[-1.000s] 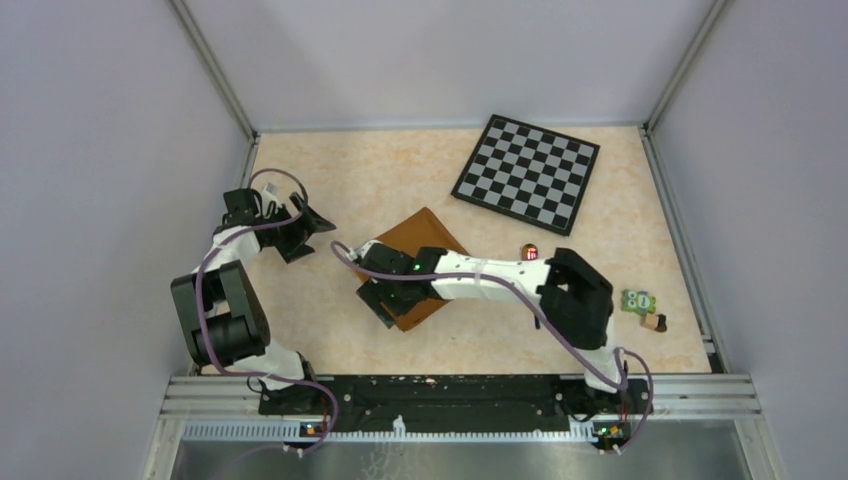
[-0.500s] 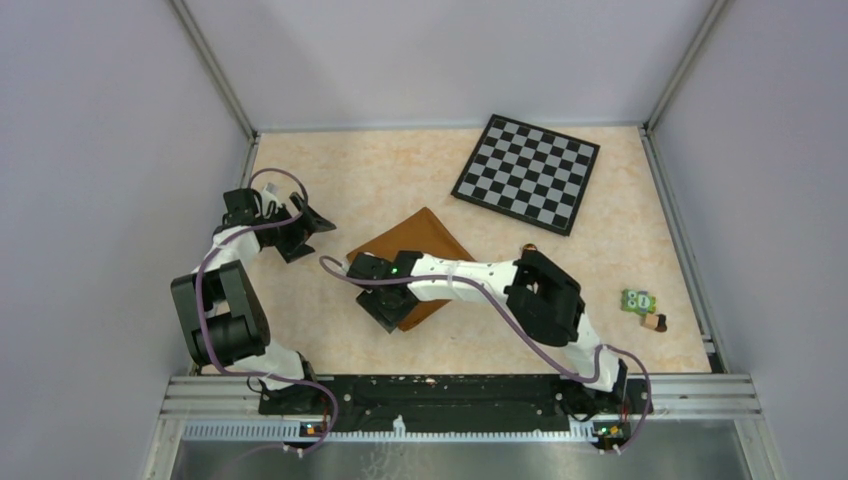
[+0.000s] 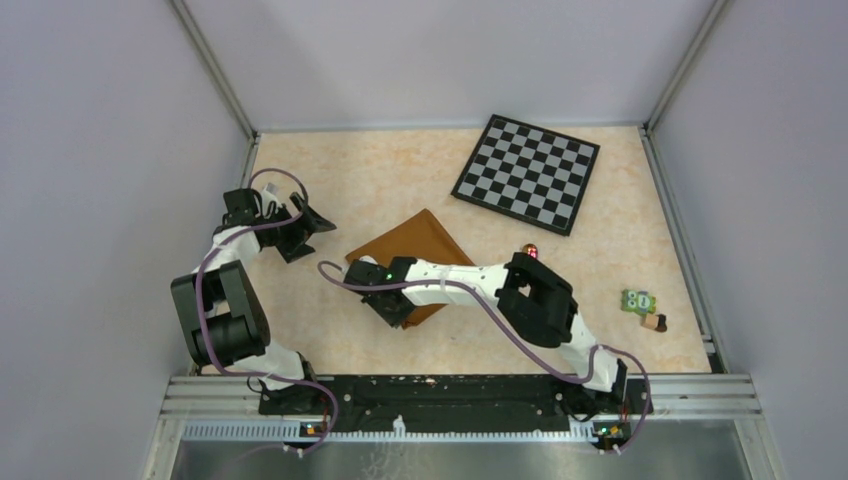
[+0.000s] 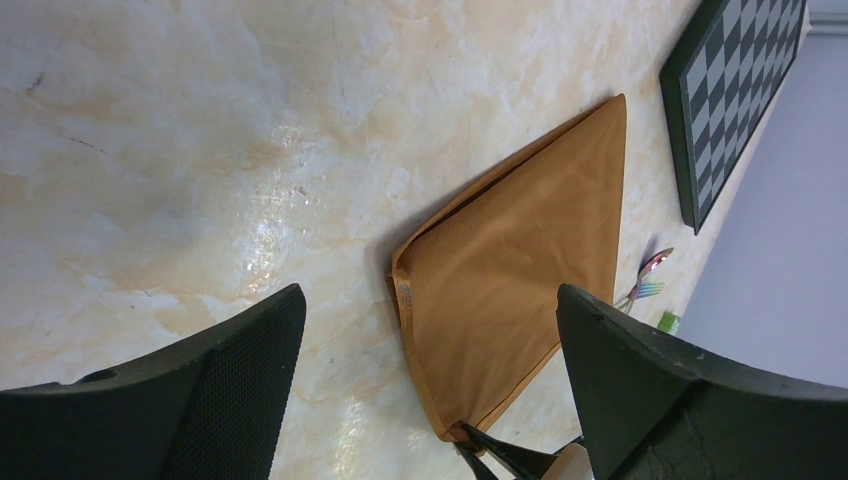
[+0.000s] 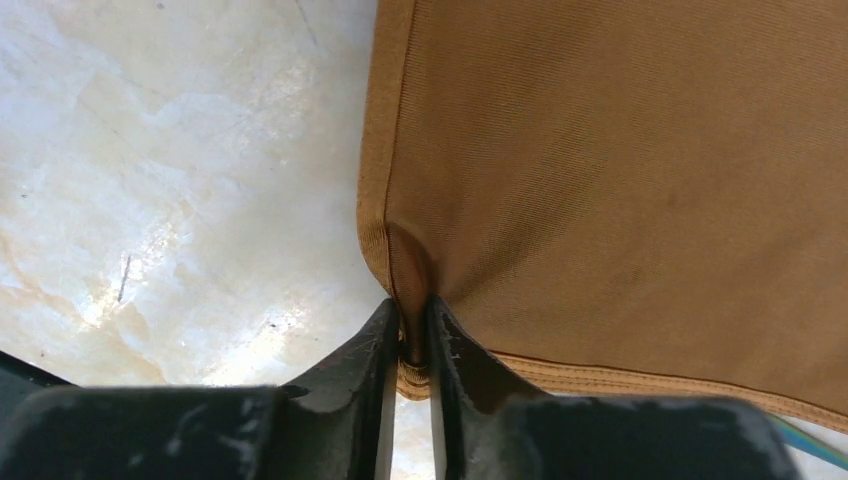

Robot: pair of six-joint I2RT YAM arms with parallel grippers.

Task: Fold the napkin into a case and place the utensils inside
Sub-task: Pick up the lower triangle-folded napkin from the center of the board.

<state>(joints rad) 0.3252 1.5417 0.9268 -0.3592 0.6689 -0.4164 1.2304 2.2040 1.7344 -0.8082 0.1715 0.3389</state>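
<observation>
The rust-brown napkin [image 3: 415, 243] lies flat mid-table as a wide folded sheet with doubled edges; no case is in view. My right gripper [image 3: 398, 308] is shut on the napkin's near corner. In the right wrist view the cloth [image 5: 620, 180] bunches between the pinched right gripper [image 5: 413, 335]. My left gripper [image 3: 312, 225] hovers open to the napkin's left, holding nothing. In its wrist view the napkin [image 4: 520, 290] shows between the wide fingers [image 4: 235, 390]. The utensils [image 4: 648, 280] lie beyond the napkin. From above only the spoon's reddish bowl [image 3: 530, 250] shows past the right arm.
A black-and-grey checkered board [image 3: 527, 172] lies at the back right. A small green toy [image 3: 640, 301] and a small brown piece [image 3: 656, 322] sit near the right edge. Metal rails frame the table on all sides.
My right gripper came down to the napkin's near corner and closed on it. The left arm has stayed still.
</observation>
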